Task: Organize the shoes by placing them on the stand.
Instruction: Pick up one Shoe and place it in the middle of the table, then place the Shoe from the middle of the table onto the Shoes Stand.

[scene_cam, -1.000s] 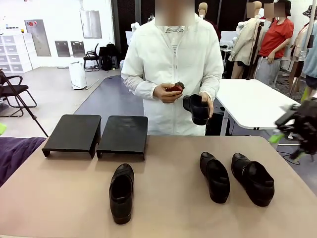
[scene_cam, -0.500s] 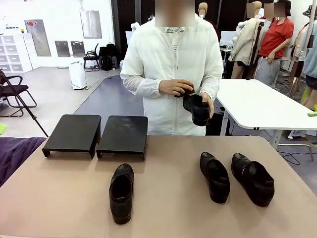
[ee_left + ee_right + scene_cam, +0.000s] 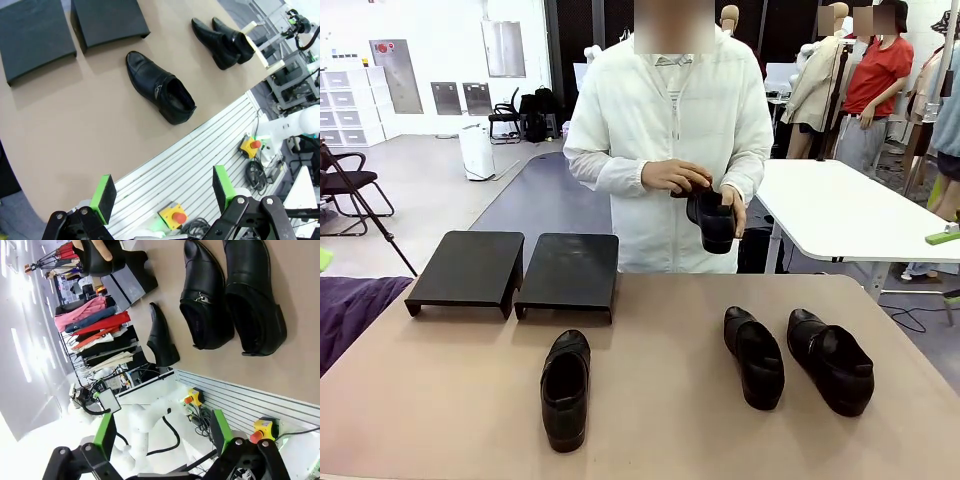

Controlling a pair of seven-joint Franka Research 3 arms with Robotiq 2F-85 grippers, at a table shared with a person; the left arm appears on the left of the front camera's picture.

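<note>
One shoe is being held by the person at 12 o'clock, seemingly for the stand at 10, with three others lying on the desk and both jaws being held open, empty.

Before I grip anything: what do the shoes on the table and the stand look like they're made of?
The shoes look like black leather or a lookalike, smooth and fairly glossy: pale highlights glint on the toes and sides. The stand looks like thin matte black sheet, metal or plastic, I cannot tell which: its sloped tops are flat, even and without glare.
</note>
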